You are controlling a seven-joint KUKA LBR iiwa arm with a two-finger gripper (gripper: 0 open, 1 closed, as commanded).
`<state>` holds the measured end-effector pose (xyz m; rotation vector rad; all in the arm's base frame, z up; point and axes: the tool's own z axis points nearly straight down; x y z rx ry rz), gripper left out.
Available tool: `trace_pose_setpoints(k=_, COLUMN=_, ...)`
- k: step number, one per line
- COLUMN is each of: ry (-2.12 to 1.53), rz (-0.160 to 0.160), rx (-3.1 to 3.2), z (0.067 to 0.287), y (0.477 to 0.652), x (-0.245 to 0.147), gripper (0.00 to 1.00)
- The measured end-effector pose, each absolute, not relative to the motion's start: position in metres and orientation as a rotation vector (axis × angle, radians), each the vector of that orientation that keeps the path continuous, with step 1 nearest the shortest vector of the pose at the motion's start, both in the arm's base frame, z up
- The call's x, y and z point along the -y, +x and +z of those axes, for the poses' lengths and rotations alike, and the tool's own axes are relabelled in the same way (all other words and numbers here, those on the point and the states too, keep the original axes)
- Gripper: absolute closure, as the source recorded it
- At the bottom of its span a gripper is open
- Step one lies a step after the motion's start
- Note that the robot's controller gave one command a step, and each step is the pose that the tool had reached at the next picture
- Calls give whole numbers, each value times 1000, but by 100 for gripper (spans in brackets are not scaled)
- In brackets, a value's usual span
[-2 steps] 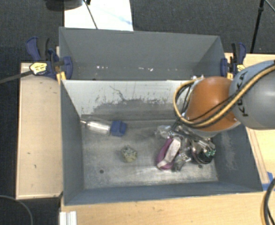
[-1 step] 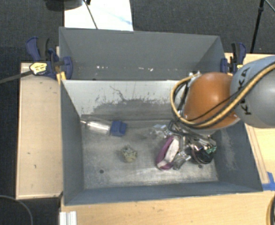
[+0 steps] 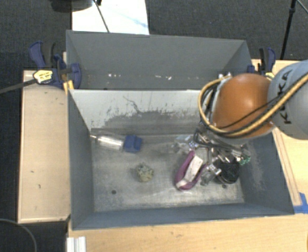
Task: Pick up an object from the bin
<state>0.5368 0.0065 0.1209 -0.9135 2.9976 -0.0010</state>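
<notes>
Scuffed grey metal bin | gripper over curved purple-white strip, right

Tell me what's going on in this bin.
The arm reaches into the right side of the bin. Its gripper is low, right beside a purple-and-white thing on the floor. Whether it has hold of that thing cannot be told. Further left, apart from the gripper, lie a small grey-green lump and a clear tube with a blue cap.
</notes>
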Motion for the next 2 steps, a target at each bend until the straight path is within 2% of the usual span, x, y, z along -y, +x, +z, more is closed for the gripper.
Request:
trace_pose_setpoints(k=1, ry=-1170, rz=0, rx=-2914, z=71, y=541, x=-3, gripper=0)
trace_pose_setpoints(k=2, ry=-1162, rz=1, rx=-2916, z=71, y=541, x=-3, gripper=0)
